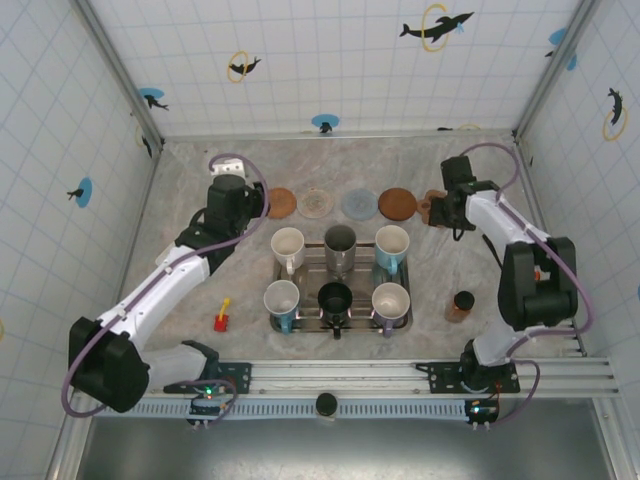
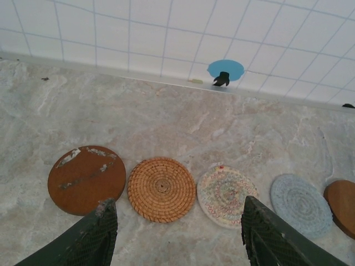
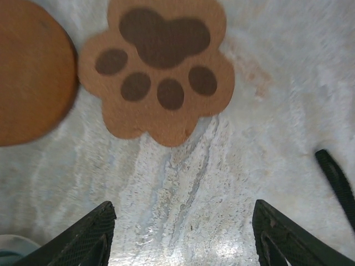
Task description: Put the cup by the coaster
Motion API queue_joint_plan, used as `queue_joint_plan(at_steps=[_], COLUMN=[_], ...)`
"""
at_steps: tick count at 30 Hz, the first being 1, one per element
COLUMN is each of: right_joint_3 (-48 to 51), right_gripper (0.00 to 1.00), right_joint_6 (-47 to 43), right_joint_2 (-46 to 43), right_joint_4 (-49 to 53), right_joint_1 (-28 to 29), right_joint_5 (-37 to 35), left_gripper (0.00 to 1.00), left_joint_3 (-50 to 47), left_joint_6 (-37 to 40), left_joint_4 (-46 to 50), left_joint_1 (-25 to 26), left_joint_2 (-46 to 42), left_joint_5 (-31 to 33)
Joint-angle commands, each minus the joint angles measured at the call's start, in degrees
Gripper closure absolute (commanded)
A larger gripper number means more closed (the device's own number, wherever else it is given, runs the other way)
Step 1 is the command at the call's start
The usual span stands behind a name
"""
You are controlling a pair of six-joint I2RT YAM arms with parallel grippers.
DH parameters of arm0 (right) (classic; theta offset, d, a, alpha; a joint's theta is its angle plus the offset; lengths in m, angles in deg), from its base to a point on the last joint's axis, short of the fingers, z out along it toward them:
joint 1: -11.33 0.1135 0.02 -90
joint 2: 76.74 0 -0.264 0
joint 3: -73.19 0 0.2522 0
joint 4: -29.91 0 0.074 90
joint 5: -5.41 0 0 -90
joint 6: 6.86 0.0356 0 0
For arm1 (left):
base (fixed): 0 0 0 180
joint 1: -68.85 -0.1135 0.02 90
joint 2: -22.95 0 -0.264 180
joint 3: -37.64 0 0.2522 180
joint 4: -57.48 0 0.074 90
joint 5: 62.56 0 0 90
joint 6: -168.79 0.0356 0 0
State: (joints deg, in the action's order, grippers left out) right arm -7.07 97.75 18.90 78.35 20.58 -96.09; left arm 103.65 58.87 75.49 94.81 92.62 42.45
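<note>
Six cups stand on a metal tray (image 1: 343, 322) in the middle of the table: a white cup (image 1: 288, 245), a steel cup (image 1: 340, 243), a blue-and-white cup (image 1: 392, 244) and three more in the front row. Neither gripper holds one. Coasters lie in a row behind the tray: a brown disc (image 2: 86, 178), a woven coaster (image 2: 161, 189), a multicoloured one (image 2: 226, 195), a blue-grey one (image 2: 301, 204), a second brown disc and a paw-shaped coaster (image 3: 157, 75). My left gripper (image 2: 177, 205) hangs open above the left end of the coaster row. My right gripper (image 3: 183, 208) is open over bare table in front of the paw coaster.
A small red-and-yellow object (image 1: 221, 318) lies left of the tray and a brown jar (image 1: 460, 305) stands to its right. A black cable (image 3: 335, 183) lies right of my right gripper. Tiled walls close the table on three sides.
</note>
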Motion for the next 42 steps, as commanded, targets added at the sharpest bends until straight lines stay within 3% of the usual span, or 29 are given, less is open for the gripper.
queue_joint_plan(at_steps=[1, 17, 42], right_joint_3=[-3.6, -7.4, -10.2], right_gripper=[0.33, 0.33, 0.36], right_joint_6=[-0.7, -0.4, 0.0], right_joint_2=[4.4, 15.0, 19.4], right_joint_4=[1.2, -0.5, -0.9], right_joint_1=[-0.2, -0.7, -3.2], right_joint_5=[1.2, 2.5, 5.4], left_gripper=[0.4, 0.4, 0.4], left_joint_3=[0.9, 0.8, 1.2], left_joint_6=[0.7, -1.2, -1.2], left_joint_4=[0.0, 1.0, 0.9], left_joint_1=[0.3, -0.9, -0.9], left_joint_2=[1.6, 2.6, 3.3], left_joint_5=[2.5, 2.9, 2.4])
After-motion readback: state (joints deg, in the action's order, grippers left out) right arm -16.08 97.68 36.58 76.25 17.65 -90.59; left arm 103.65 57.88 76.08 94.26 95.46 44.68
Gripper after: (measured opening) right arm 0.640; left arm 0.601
